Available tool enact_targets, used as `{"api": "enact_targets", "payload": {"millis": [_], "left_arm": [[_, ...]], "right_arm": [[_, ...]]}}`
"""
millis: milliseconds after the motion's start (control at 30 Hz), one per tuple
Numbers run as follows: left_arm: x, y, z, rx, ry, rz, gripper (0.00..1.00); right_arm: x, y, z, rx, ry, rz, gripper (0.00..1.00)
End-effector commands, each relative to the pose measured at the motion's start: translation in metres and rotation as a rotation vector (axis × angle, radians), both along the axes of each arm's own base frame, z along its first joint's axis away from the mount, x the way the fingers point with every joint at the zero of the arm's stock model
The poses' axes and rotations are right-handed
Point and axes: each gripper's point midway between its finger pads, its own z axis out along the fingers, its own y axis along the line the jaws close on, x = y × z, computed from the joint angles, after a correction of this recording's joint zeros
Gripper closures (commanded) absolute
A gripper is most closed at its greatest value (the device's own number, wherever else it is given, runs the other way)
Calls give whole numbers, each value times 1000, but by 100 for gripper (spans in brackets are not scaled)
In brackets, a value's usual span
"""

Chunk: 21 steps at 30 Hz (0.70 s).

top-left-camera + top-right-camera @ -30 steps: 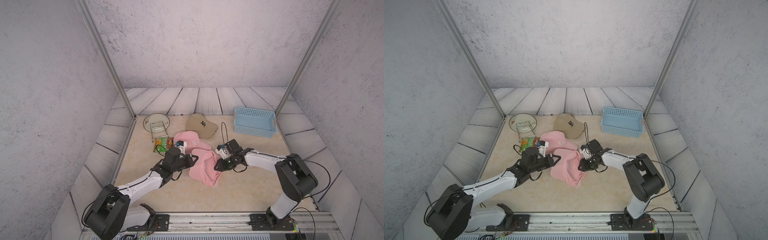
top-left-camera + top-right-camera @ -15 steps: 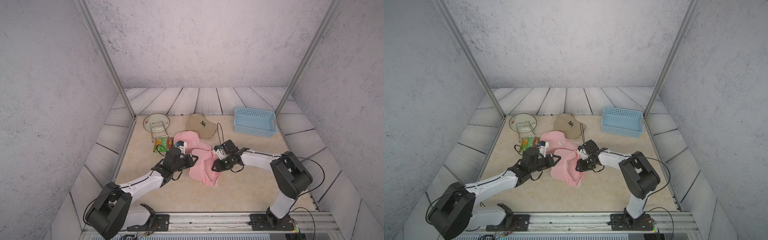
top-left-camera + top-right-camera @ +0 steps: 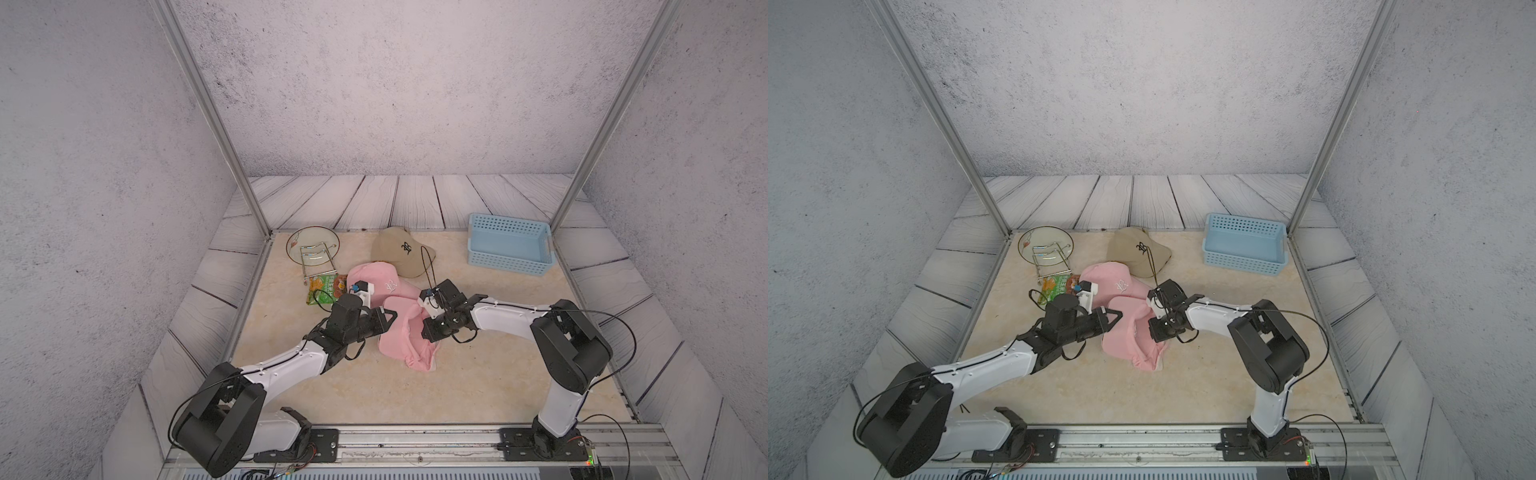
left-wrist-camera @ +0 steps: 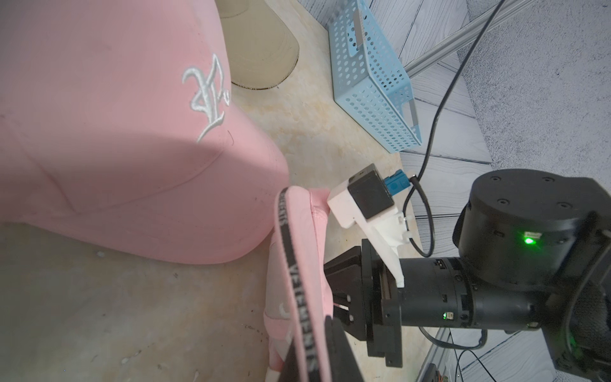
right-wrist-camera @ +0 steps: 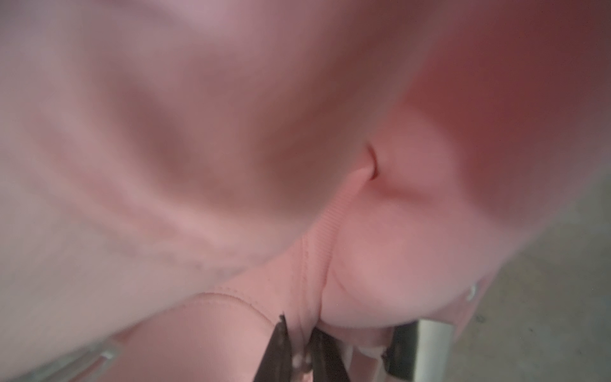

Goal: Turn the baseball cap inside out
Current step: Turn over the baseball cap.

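Centre of the table (image 3: 374, 395), between the two arms: pink baseball cap (image 3: 401, 340), crumpled, opening turned upward, just beside a second pink cap (image 3: 380, 282).

Grips
- Left gripper (image 3: 388, 318): clenched on the cap's rim, at the lettered sweatband (image 4: 294, 281).
- Right gripper (image 3: 427, 332): at the opposite side of the cap. Its fingers (image 5: 281, 337) stand close together with a fold of pink cloth between them, so it seems to be nipping the crown fabric, though that wrist view is badly blurred.

Step in hand (judged): bringing the crown through the opening.
- Hold the rim firmly with the left arm as the anchor.
- Draw the pinched fold past the band slowly, so the cloth rolls over instead of dragging the whole cap.
- Raise the work slightly to keep it off the neighbouring cap.
- Take a deeper hold if the fold starts to slip.

Count
- Caps: three (two pink, one tan cap (image 3: 399, 251)).
- Blue basket (image 3: 505, 264): one.
- Glass plate (image 3: 299, 245): one.
- Wire rack (image 3: 318, 268): one, resting on the plate.
- Green snack packet (image 3: 322, 287): one.
- Arms: two.
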Motion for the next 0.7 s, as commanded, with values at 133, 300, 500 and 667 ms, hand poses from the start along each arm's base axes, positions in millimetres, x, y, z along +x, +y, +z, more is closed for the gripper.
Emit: {"api": "enact_targets", "payload": {"millis": [133,300,500,667], "left_arm": [[-2,38,-25,143,59,151,100],[-5,77,-33,244,70,289,100],[-12,107,-24,308,17,367,100],[-15,98,0,259,-59,293,100]], "right_arm": [[-22,8,48,221,5,79,100],[-13,-14,94,375,-32,34,100],[8,-66,126,514,-85,-129,100],[21,-110,120,359,-166,-298,100]]}}
